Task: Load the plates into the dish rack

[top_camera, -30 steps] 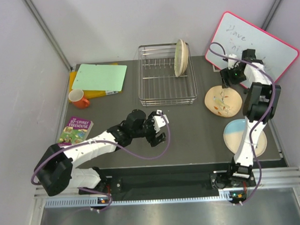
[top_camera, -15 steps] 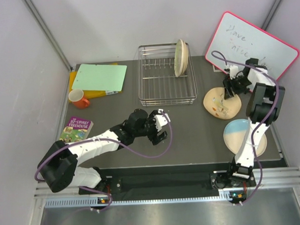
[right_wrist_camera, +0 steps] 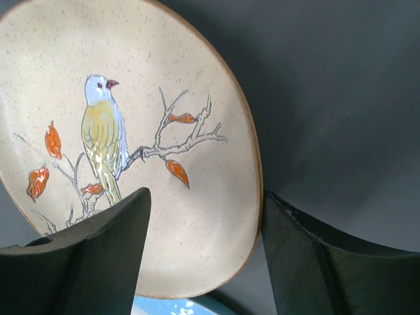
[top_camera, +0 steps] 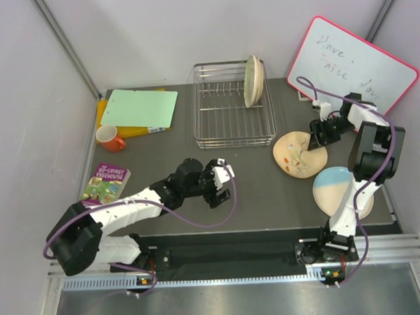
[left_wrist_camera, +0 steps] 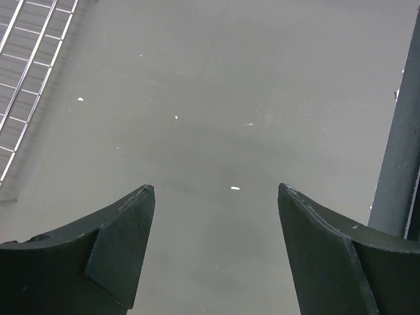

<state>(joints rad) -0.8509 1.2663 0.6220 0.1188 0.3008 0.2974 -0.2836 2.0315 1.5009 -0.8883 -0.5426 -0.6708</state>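
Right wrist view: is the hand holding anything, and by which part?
The right hand isn't holding the bird plate, only touching its rim. The left hand holds nothing.

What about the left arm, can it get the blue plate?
Probably not easily. The blue plate lies at the far right edge, and the right arm rises over it, blocking the left arm.
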